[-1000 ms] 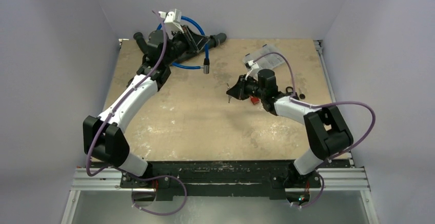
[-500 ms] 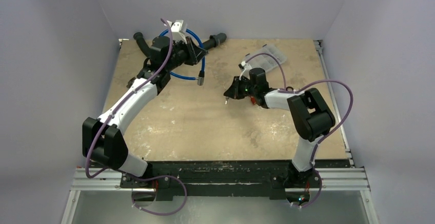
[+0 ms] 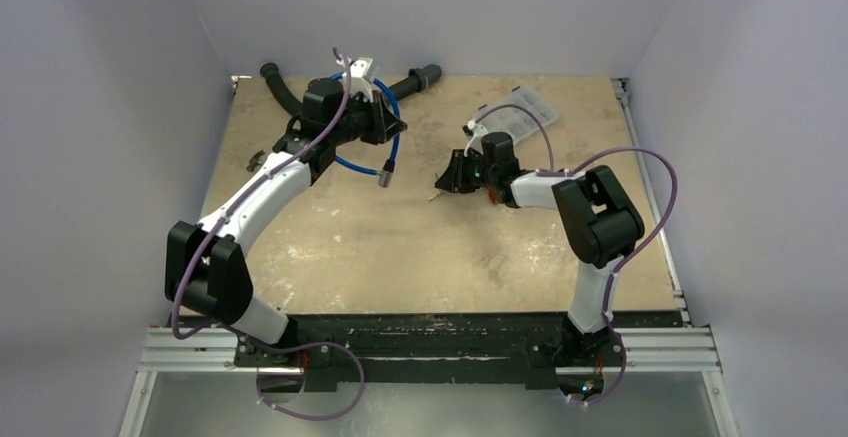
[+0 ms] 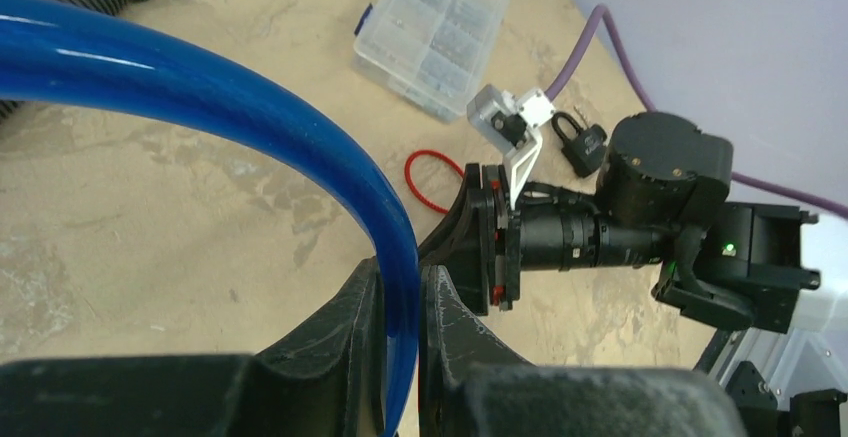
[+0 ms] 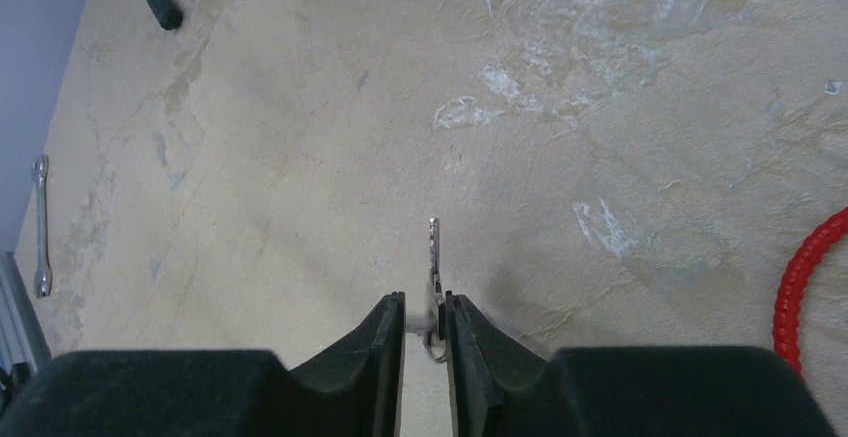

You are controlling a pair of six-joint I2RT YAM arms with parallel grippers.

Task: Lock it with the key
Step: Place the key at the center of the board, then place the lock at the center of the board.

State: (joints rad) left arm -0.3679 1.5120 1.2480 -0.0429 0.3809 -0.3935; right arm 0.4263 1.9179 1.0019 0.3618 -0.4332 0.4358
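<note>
Right claw (image 5: 422, 302) has eased apart around tiny silvery metal key (image 5: 433, 257) near thin red cable lock (image 5: 781, 302); pinch uncertain; key may drop.

I look down into a booth closed in by three plain, pale lilac walls (image 3: 420, 7). The surface (image 3: 400, 267) is a worn tan board, blotched with whitish scuffs and darker stains. A silvery metal rail (image 3: 670, 349) runs along its near edge, and a thinner metal strip (image 3: 631, 117) lines its right side. The light is soft and even, and the shadows are faint.
</note>
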